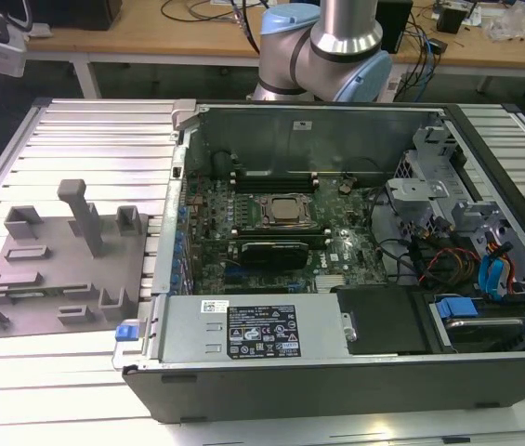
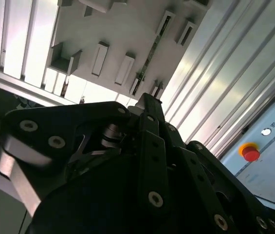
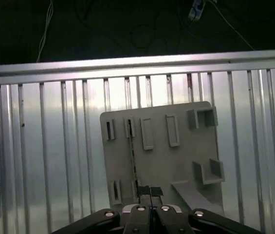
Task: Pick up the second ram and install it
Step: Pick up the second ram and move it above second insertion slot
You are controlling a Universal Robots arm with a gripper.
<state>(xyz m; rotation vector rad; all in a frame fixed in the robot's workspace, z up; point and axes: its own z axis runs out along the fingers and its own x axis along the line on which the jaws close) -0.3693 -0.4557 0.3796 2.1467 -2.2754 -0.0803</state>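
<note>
We see the gripper (image 3: 150, 191) hanging above the grey fixture plate (image 3: 176, 161), its two fingers clenched together on nothing. The second ram (image 3: 133, 156) stands on edge in the plate's slots beneath the gripper, a thin dark strip reaching away from just beside the fingertips and apart from them. The second wrist view shows it beyond the fingertips too. The plate lies on the ribbed metal table (image 3: 54, 146), and in the exterior view the open computer case (image 1: 336, 372) stands beside it.
</note>
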